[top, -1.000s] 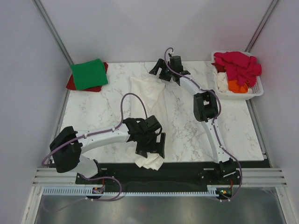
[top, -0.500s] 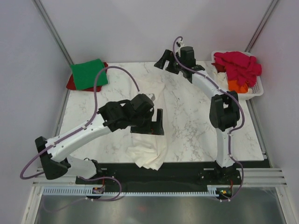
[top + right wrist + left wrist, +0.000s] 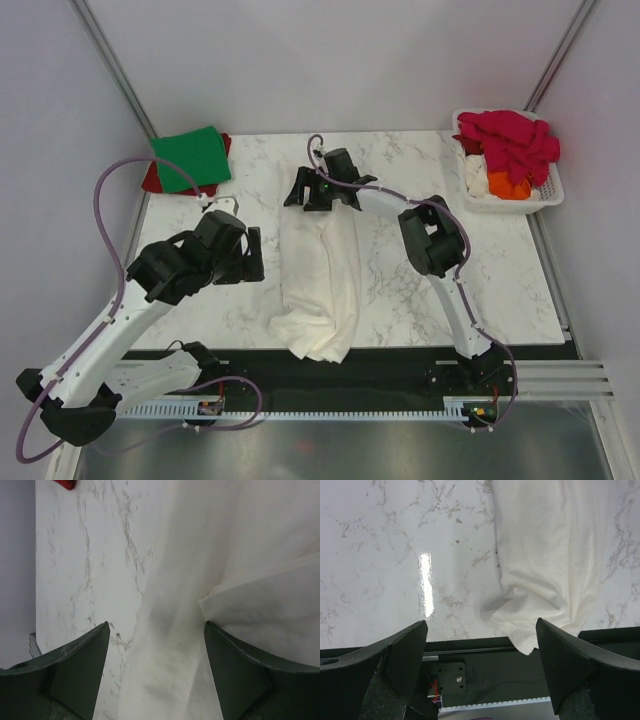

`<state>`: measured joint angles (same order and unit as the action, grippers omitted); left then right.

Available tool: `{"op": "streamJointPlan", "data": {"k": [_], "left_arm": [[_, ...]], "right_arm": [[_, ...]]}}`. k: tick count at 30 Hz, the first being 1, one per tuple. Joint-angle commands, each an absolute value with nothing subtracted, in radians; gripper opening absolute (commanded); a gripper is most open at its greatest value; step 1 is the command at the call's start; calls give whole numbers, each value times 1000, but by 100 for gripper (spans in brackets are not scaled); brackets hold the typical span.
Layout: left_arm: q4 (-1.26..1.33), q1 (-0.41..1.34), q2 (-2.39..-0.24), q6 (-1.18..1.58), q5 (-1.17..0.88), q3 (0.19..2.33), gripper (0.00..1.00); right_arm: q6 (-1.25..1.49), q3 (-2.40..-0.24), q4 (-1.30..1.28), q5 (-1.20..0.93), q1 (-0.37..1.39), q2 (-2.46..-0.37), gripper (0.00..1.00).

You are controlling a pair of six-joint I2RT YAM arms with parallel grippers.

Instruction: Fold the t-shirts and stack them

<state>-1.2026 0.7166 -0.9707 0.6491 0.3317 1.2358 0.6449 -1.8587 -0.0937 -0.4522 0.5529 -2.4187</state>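
Cloth of the white t-shirt (image 3: 322, 280) is bunched lengthwise on the tabletop (image 3: 420, 290), near end draped over its edge. Both pairs of jaws are spread, empty. Were one layer pinched, the shirt could be dragged off.

We read this as robot lab test cell, not home or shop. Two robot arms (image 3: 455, 300) bolt to slotted aluminium rail (image 3: 590, 378) well to near side of both claws, white cable duct (image 3: 330, 408) alongside. Marble-look tabletop (image 3: 400, 290) lies under left claw (image 3: 250, 257) and right claw (image 3: 305, 192). Just beyond right claw we see bare grey wall panels (image 3: 330, 60) and metal corner struts (image 3: 113, 65) boxing cell in.
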Motion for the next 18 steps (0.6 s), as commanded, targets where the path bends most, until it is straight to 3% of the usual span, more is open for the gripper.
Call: {"op": "streamJointPlan", "data": {"k": [1,10,18], "left_arm": [[-1175,693,-950,578,403,1178,97],[-1100,680,-916,583,454,1052,97],[-974,678,-887,591,433,973,97]], "right_arm": [[643,-1969,-123,-403,506,-2477,85],[609,-2495,-325,-385,417,-2847,86],[655,-2566,-140,-536,402,-2916,96]]}}
